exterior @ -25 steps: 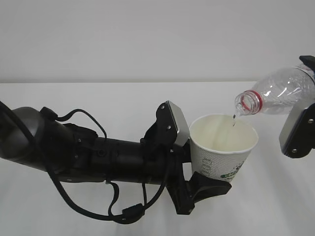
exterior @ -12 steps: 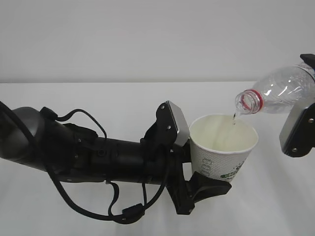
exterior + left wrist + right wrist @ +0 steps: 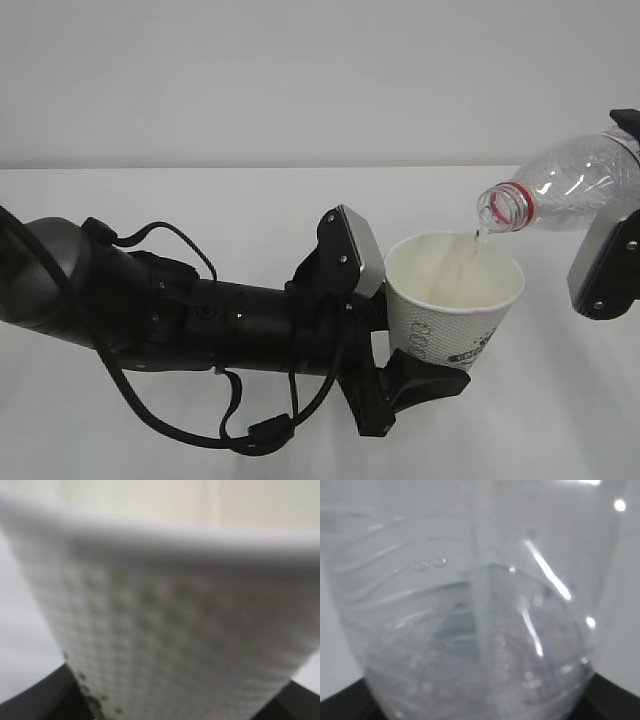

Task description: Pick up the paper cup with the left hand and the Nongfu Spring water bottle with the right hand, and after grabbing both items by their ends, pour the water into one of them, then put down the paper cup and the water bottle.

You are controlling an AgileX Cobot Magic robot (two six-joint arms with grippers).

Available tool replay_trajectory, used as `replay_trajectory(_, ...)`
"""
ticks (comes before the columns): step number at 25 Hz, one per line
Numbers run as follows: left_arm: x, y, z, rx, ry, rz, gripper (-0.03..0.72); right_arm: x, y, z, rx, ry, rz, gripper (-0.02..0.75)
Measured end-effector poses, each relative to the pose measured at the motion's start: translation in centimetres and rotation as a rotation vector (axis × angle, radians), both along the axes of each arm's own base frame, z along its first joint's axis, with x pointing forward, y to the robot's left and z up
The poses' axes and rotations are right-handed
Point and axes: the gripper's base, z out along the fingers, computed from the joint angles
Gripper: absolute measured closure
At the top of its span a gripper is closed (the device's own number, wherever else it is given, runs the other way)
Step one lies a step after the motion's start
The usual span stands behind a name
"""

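My left gripper (image 3: 408, 325) is shut on the white paper cup (image 3: 455, 310), one finger on each side of its wall, holding it upright above the table. The cup's dimpled side (image 3: 165, 620) fills the left wrist view. My right gripper (image 3: 620, 190) is shut on the base end of the clear Nongfu Spring water bottle (image 3: 575, 180). The bottle lies tilted, its red-ringed open neck (image 3: 505, 207) just above the cup's far rim. A thin stream of water (image 3: 468, 250) runs from the neck into the cup. The bottle's ribbed body (image 3: 470, 630) fills the right wrist view.
A white table (image 3: 150, 200) lies under both arms, with a plain white wall behind. The thick black left arm with its looping cables (image 3: 200, 320) lies across the lower left of the exterior view.
A second ago only a small trickle left the bottle's neck; now the stream into the cup is longer and plainer. Both arms have hardly moved.
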Motion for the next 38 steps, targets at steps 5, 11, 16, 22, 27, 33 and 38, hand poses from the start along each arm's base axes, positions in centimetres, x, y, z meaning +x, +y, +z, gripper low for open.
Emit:
replay_trajectory(5,0.0,0.0,0.0,0.0,0.0,0.0,0.171,0.0,0.0,0.0,-0.002,0.0,0.0,0.244)
replay_trajectory(11,0.0,0.0,0.0,0.0,0.0,0.0,0.171,0.0,0.0,0.0,-0.002,0.0,0.0,0.244)
replay_trajectory(16,0.0,0.0,0.0,0.0,0.0,0.0,0.171,0.0,0.0,0.02,-0.002,-0.002,0.0,0.244)
replay_trajectory(22,0.0,0.0,0.0,0.0,0.0,0.0,0.171,0.0,0.0,0.02,-0.004,-0.003,0.0,0.244)
replay_trajectory(27,0.0,0.0,0.0,0.0,0.0,0.0,0.171,0.0,0.0,0.02,-0.016,-0.004,0.0,0.244)
replay_trajectory(33,0.0,0.0,0.0,0.0,0.0,0.0,0.172,0.0,0.0,0.02,-0.018,-0.005,0.0,0.244)
replay_trajectory(38,0.0,0.0,0.0,0.0,0.0,0.0,0.172,0.0,0.0,0.02,-0.018,-0.005,0.0,0.244)
